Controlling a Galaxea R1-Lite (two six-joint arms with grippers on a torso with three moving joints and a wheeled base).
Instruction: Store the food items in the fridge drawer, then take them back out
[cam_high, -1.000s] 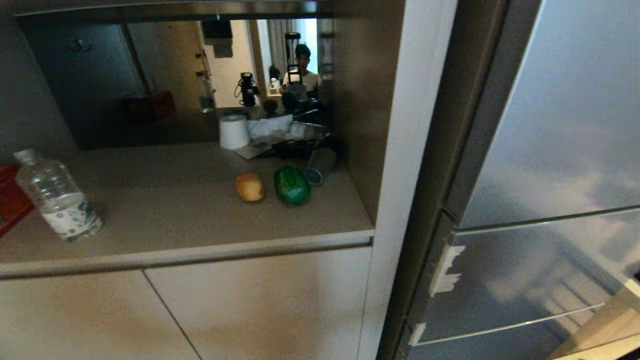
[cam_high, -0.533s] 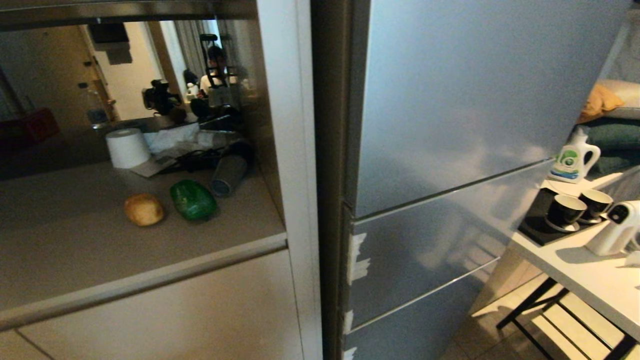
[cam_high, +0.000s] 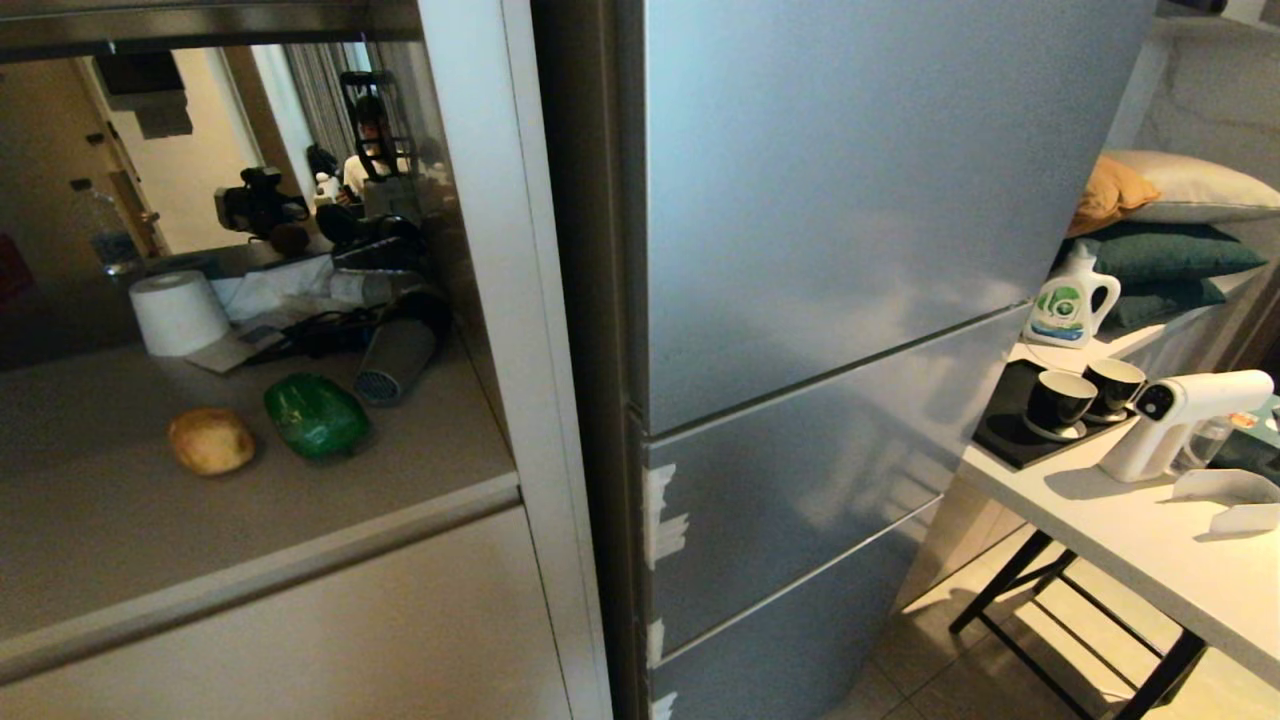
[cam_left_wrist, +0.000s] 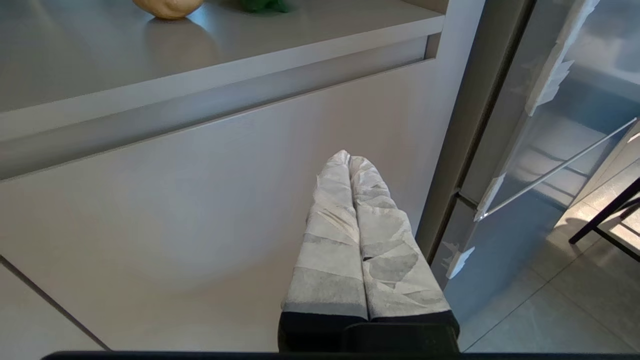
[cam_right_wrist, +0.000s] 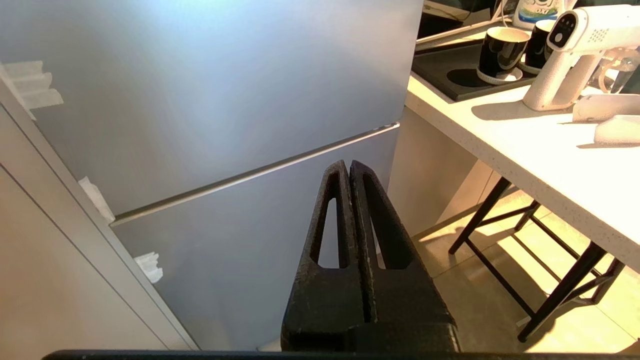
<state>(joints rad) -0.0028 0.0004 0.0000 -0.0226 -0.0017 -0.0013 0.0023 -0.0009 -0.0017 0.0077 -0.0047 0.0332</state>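
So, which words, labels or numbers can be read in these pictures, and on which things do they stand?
None can be read for certain.
Detergent bottle: green and blue label, its print too small to read.
White spray gun: only a round dark dial, no readable marks.
Fridge: no lettering visible.

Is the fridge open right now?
No, the silver fridge has all its doors and drawers shut flat, and the potato and green pepper sit on the counter beside it.

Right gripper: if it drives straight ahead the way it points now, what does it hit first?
Most likely the silver-grey fridge: the right gripper, shut and empty, points at the seam between two closed door panels. Nothing shows in between, though depth is hard to judge.
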